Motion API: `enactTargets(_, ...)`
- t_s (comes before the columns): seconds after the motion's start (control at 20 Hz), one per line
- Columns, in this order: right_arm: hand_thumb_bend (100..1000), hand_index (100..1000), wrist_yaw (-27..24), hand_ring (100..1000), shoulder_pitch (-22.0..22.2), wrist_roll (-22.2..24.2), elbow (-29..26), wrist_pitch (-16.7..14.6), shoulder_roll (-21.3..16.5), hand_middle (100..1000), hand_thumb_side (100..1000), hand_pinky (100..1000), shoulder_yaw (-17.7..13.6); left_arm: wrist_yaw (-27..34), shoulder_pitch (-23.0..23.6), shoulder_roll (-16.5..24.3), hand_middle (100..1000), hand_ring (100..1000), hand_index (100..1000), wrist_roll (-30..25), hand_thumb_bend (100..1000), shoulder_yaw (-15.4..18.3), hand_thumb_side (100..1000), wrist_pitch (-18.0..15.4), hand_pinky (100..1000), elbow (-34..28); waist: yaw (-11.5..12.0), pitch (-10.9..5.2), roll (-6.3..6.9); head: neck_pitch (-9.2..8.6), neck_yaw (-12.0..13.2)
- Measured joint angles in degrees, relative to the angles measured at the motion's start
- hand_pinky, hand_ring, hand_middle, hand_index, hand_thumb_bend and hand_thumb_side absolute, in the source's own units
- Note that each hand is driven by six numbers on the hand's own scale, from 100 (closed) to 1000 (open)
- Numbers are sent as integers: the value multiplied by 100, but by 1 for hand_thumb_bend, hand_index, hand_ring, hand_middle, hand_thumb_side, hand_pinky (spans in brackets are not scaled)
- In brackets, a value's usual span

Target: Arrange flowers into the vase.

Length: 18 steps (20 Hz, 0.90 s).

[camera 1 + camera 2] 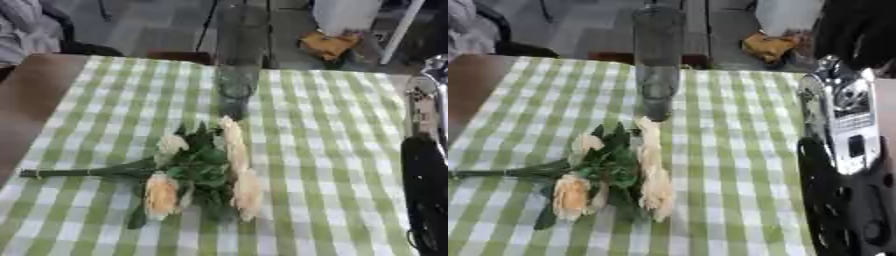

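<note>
Where legible, no writing: flowers, vase.

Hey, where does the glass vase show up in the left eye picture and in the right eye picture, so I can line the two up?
Left eye view: the vase stands upright at top centre, just right of the middle.
Right eye view: the vase stands at top centre, just left of the middle.
Shared landmark: the bunch of flowers lying on the green checked cloth, right in front of the vase in both.

Flower bunch lying on checked cloth, glass vase upright behind
</note>
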Motion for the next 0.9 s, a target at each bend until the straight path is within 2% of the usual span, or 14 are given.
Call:
enactTargets(0.1,100,806,0,744,0,1,0,-1,0,753,1000,653,-4,-38,4,3,868,854,937,0,100,3,790,28,605,0,-2,6,-1,0,0)
enactTargets(0.2,100,806,0,744,0,1,0,-1,0,753,1000,653,-5,-235,2,82,864,842,936,3,100,52,674,176,599,0,-3,6,-1,0,-1)
enactTargets(0.3,100,805,0,743,3,1,0,-1,-2,751,1000,652,-5,-695,-39,296,860,839,932,-25,100,122,565,504,602,0,-3,5,0,2,-1)
enactTargets(0.45,100,805,0,743,35,1,0,7,-4,751,1000,652,-5,-1656,-202,718,858,840,928,-261,100,136,462,1177,619,0,-11,-8,11,7,-1)
enactTargets(0.55,100,804,0,743,46,0,0,12,-7,751,1000,652,-4,-2250,-316,1017,866,846,934,-601,100,67,428,1606,632,0,-30,-24,31,12,-2)
enactTargets(0.7,100,804,0,742,47,14,0,27,-10,750,1000,652,1,-2898,-471,1448,901,875,969,-1380,100,-172,429,2105,685,0,-40,-36,41,22,-7)
enactTargets(0.9,100,805,-2,741,49,28,0,41,-13,750,1000,653,31,-3406,-722,1929,944,917,1000,-2706,100,-558,438,2417,762,0,-68,-62,53,58,5)
